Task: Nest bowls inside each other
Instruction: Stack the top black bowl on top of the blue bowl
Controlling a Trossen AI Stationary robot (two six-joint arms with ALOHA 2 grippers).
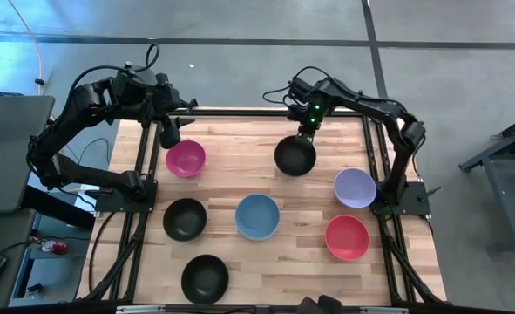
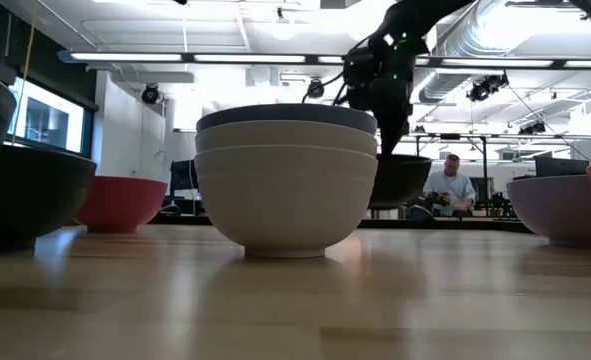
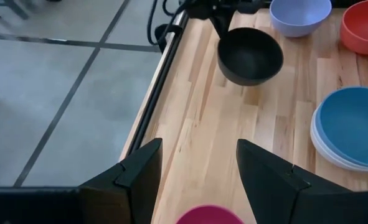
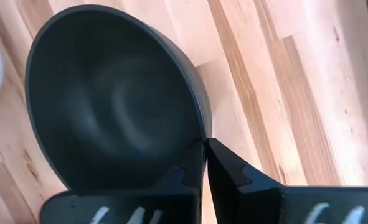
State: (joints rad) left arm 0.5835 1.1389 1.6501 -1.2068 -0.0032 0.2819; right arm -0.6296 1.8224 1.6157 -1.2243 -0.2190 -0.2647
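Pinching rim of black bowl [image 1: 294,155], right tool [image 1: 306,131] clenched on it, bowl hanging tilted just below tool, clear of counter [image 1: 240,187] in low view. Left tool [image 1: 168,133] released, fingers half open, hovering just above magenta bowl [image 1: 186,158]. Blue bowl [image 1: 257,215] nested on top of two white ones, mid-counter, well apart from both tools. Lavender bowl [image 1: 355,187] and red bowl [image 1: 347,236] off toward right arm's base. Two more black bowls [image 1: 185,218] nearer left arm.

Three black bowls [image 1: 295,155], magenta bowl [image 1: 186,159], blue bowl [image 1: 257,215] on white ones, lavender bowl [image 1: 355,187], red bowl [image 1: 347,237], pale wood-plank surface [image 1: 240,279]
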